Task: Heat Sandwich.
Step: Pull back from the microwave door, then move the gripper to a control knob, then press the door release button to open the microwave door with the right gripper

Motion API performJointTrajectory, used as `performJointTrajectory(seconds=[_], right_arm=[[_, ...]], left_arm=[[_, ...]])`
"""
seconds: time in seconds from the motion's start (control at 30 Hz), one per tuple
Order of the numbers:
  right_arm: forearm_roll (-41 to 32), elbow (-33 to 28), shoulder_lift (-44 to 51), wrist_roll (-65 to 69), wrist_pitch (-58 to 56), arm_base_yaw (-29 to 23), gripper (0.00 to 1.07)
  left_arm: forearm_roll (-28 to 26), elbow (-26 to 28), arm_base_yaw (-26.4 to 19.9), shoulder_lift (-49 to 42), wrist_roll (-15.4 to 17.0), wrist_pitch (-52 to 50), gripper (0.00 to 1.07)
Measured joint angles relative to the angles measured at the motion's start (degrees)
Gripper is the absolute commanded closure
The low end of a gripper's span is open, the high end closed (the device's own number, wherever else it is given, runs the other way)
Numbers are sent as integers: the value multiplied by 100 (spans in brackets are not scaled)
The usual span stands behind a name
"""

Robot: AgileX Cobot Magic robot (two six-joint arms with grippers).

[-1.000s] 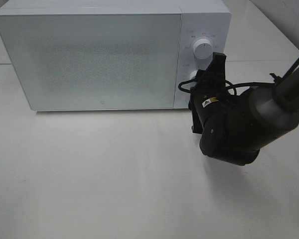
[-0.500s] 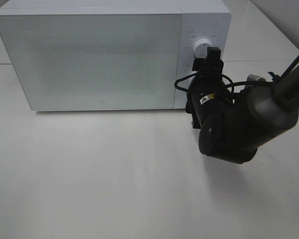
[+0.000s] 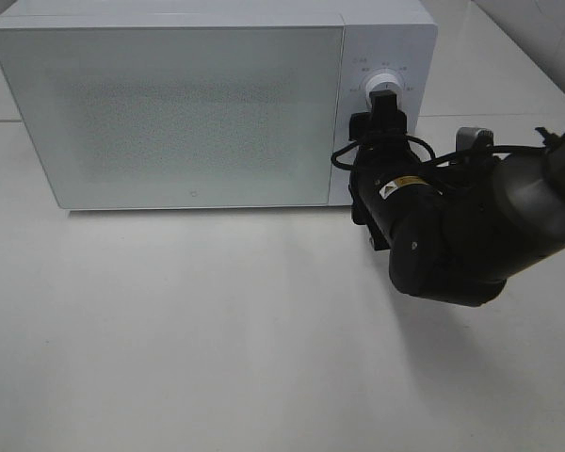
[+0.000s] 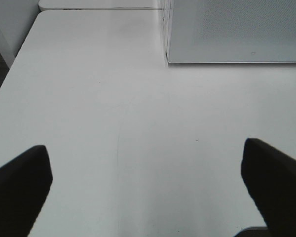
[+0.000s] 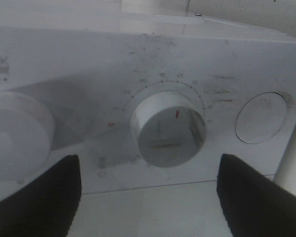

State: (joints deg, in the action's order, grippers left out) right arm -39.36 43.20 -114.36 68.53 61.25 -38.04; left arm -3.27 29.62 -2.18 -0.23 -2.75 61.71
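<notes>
So the right gripper [image 5: 148, 159] is letting go of the lower knob [image 5: 167, 129] on the microwave [image 3: 217, 11]. Its jaws are spreading wide either side of it, gripping nothing, so I'm guessing the timer's set. The left gripper [image 4: 144, 145] is hanging wide open over the counter [image 3: 217, 330]. The sandwich isn't showing, probably sitting behind the shut door [image 3: 169, 113].

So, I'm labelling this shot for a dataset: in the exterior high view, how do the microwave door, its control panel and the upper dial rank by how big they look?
Largest to smallest, with clear gaps between them:
1. microwave door
2. control panel
3. upper dial
</notes>
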Motion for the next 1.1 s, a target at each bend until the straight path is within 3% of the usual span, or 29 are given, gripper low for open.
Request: performJointTrajectory(seconds=[0.33,0.5,0.57,0.6,0.73,0.8,0.87,1.1], right_arm=[[791,-413,814,-1621,-1822,115,32],[2017,-413,1238,-2303,-3197,516,32],[2905,-424,1495,-2435,-4005,693,32],[2905,-424,1495,-2435,-4005,693,32],[4314,-327,1879,-2481,-5432,762,32],[4578,-292,1960,-2481,-5689,762,32],[5117,-166,2200,-2699,-6635,762,32],[5271,34,2659,-3959,-8125,762,32]], left_arm=[[0,0,0,0,0,0,6],[0,0,0,0,0,0,6],[0,0,0,0,0,0,6],[0,0,0,0,0,0,6],[0,0,0,0,0,0,6],[0,0,0,0,0,0,6],[0,0,0,0,0,0,6],[0,0,0,0,0,0,6]])
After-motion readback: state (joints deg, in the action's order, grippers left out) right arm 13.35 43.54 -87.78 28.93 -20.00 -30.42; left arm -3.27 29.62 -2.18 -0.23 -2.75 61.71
